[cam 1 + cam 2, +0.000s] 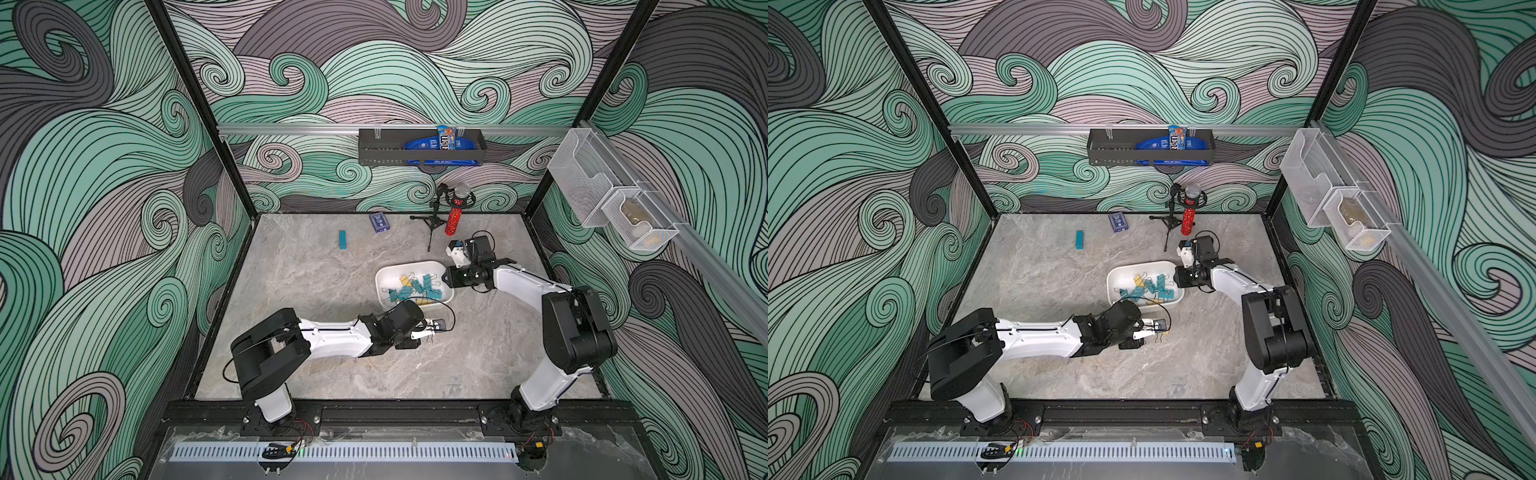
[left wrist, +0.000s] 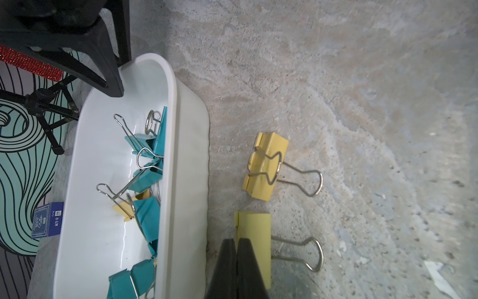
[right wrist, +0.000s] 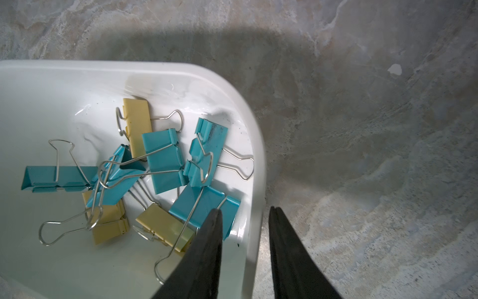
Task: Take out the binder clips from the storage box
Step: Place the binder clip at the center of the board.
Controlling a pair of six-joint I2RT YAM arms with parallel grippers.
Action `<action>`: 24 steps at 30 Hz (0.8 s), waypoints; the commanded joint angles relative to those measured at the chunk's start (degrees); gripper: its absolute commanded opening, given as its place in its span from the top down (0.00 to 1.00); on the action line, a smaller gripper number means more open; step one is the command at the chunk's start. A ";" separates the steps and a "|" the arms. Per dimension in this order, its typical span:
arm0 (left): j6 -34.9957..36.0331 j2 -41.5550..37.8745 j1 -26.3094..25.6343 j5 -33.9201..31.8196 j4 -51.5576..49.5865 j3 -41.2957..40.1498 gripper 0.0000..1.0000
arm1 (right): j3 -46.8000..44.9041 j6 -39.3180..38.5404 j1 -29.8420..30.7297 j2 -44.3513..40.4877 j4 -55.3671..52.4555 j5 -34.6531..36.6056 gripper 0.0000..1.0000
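One table (image 1: 311,270) carries the storage box (image 1: 384,276); the right pincer (image 3: 245,210) clamps its wall, probably to steady it. Most binder clips (image 3: 165,160) lie inside. The left pincer (image 2: 236,240), tips together, sits at one of two yellow clips (image 2: 256,225) outside; grip unclear.
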 commanded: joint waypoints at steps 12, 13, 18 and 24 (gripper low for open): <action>-1.40 -0.48 -0.26 0.56 1.37 0.36 0.90 | 0.00 -0.52 0.17 0.61 -0.56 -0.57 0.67; -1.42 -0.86 -0.31 0.64 1.54 0.06 0.87 | 0.02 -0.61 0.20 0.68 -0.58 -0.48 0.67; -1.46 -1.43 -0.26 0.64 1.21 -0.47 0.77 | -0.09 -0.56 0.20 0.62 -0.56 -0.48 0.66; -1.83 -2.07 -0.53 0.63 0.18 -0.56 0.72 | -0.17 -0.59 0.22 0.43 -0.62 -0.32 0.66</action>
